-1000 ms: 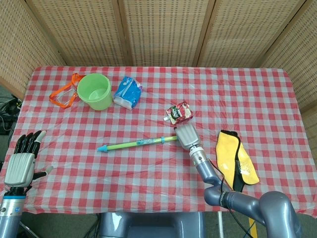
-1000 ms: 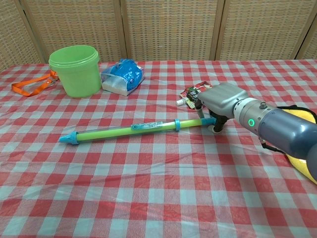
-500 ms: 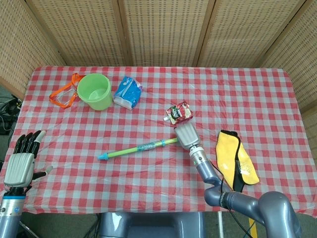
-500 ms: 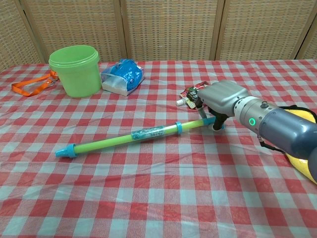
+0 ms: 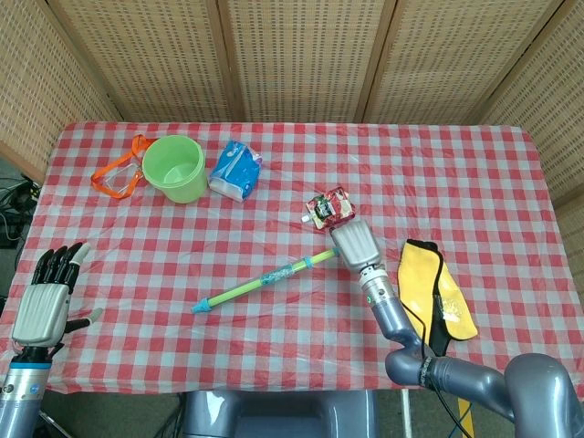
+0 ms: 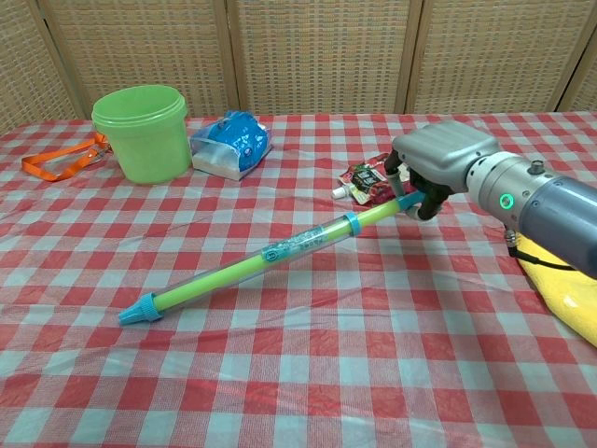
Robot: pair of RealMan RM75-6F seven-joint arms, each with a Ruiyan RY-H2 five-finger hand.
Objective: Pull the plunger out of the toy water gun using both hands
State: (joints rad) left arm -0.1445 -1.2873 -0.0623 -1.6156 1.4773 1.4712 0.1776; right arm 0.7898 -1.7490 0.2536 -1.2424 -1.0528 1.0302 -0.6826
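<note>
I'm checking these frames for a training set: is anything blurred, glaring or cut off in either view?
Head view: evenly lit, sharp, no glare; the left hand sits at the frame's edge. Chest view: the water gun is crisp with a soft shadow under it; the right hand is sharp, its forearm cut off at the right edge; the left hand is out of frame.

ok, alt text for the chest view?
The right hand grips one end of the water gun, raising it while the blue tip rests on the checked table. Behind sit a bucket, tissue pack and pouch.

Right robot hand point(image 6: 438, 163) clenched, gripping; left robot hand point(image 5: 44, 302) spread.
</note>
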